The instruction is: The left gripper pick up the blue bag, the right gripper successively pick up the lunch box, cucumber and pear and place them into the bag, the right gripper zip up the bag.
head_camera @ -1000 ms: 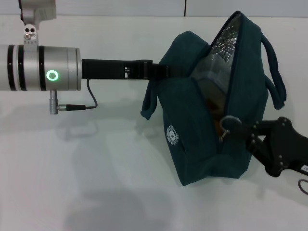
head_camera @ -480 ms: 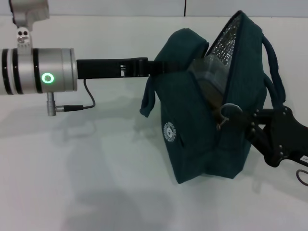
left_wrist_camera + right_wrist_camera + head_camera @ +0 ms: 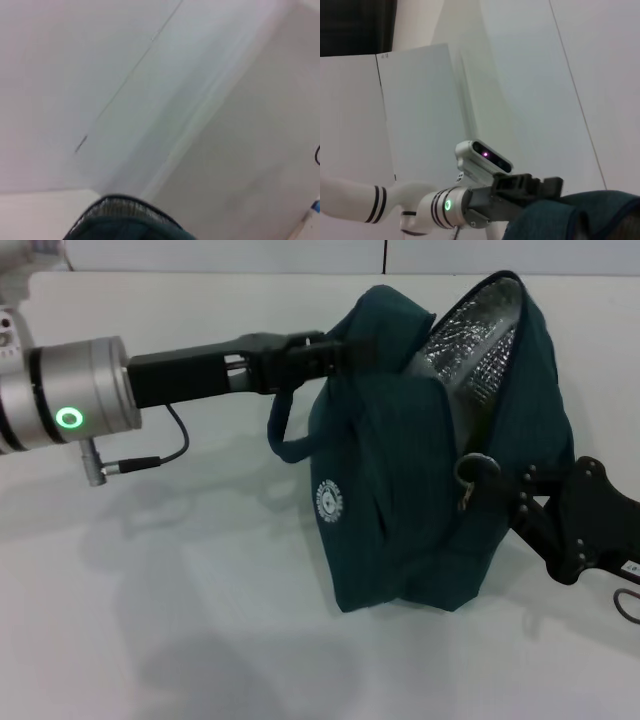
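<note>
The blue bag (image 3: 430, 490) stands on the white table (image 3: 200, 620), leaning left, its top gaping and showing silver foil lining (image 3: 475, 335). My left gripper (image 3: 335, 348) reaches in from the left, slightly open at the bag's upper left edge. From the right, my right gripper (image 3: 492, 492) is shut on the ring zipper pull (image 3: 470, 472) partway down the zipper. The lunch box, cucumber and pear are hidden. The bag's foil-lined rim (image 3: 120, 217) edges the left wrist view. The right wrist view shows the left gripper (image 3: 527, 187) on the bag's fabric (image 3: 570, 220).
One loop handle (image 3: 285, 435) hangs off the bag's left side, above a round white logo (image 3: 328, 502). A black cable (image 3: 628, 602) lies at the right edge. A white wall (image 3: 300, 255) runs behind the table. The robot's left wrist camera (image 3: 484, 157) shows in the right wrist view.
My left arm has swung left and tilted, pulling the bag's top and base leftward. The opening has narrowed, and the contents no longer show. My right gripper has stayed at the zipper pull.
</note>
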You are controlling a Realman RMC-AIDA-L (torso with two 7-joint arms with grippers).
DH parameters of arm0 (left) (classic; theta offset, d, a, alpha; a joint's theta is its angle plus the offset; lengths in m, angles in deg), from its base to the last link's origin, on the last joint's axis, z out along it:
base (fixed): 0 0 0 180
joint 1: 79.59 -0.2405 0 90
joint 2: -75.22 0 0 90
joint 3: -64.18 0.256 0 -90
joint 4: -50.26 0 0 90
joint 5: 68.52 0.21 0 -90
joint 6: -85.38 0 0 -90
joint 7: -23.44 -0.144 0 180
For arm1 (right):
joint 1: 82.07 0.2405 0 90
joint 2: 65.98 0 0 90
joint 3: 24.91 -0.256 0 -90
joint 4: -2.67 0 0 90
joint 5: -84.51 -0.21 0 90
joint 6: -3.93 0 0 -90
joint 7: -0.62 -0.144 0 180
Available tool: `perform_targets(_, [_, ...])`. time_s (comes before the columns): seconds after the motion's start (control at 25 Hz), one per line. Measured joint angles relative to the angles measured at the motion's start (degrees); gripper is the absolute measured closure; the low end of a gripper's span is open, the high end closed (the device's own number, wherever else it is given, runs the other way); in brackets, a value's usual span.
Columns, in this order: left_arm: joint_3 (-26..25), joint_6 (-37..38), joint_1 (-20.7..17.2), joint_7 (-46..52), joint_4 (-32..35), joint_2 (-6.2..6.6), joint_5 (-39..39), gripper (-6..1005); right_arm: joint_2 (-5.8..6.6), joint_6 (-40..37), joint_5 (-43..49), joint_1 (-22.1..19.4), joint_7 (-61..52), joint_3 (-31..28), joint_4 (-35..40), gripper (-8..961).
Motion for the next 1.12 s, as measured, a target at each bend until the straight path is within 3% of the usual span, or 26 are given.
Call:
perform_targets(0.16, [0.0,0.4,-1.7,-3.5,0.0,0.06,-3.4,630,-0.09,0.0,-0.5,0.1,0.3,0.0,0.3,949])
perform_targets(0.28, [-0.1,1.0,-3.0,-6.1,0.0,0.08,-5.5,392,-0.09,0.1,-0.9,0.1,0.5,0.0,0.3,949])
perform_targets(0.52, [-0.4,4.1,-5.0,-10.7,0.0,0.26,-6.7,196,-0.09,0.2,-1.4,0.4,0.7,-0.3,0.4,950])
perform_targets(0.72, [-0.5,8.2,-8.3,-14.2,0.2,0.39,-6.9,114,-0.09,0.6,-2.4,2.2,1.2,-0.2,0.1,949])
perform_targets(1.12, [-0.4,9.2,-14.3,-20.5,-2.3,0.50,-5.9,118,-0.16,3.7,-2.6,7.9,1.8,-0.2,-0.1,949])
